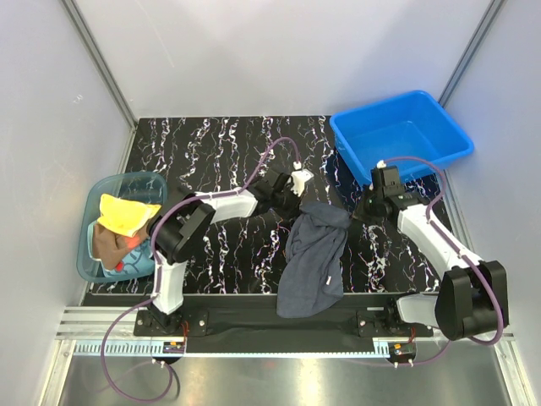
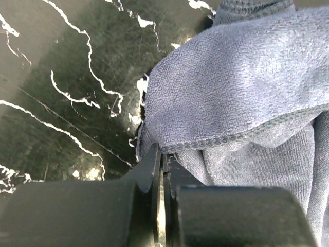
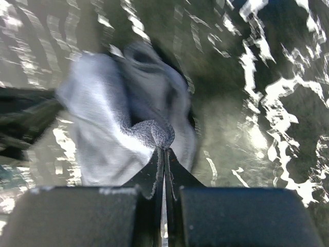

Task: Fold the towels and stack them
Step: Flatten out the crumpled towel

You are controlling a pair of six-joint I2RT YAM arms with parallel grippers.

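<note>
A dark slate-blue towel (image 1: 317,258) lies crumpled on the black marbled table, its lower part hanging toward the near edge. My left gripper (image 1: 297,203) is at its upper left corner. In the left wrist view the jaws (image 2: 162,154) are shut with the towel's (image 2: 241,87) stitched hem pinched at their tips. My right gripper (image 1: 358,211) is at the upper right corner. In the blurred right wrist view it (image 3: 164,149) is shut on a bunched fold of the towel (image 3: 103,113). More towels sit in the tub at left: a pale yellow one (image 1: 127,213) on top, a reddish-brown one (image 1: 106,241) beneath.
A translucent teal tub (image 1: 89,254) stands at the table's left edge. A rigid blue bin (image 1: 397,135) sits at the back right, just behind the right arm. Grey walls close in the table on three sides.
</note>
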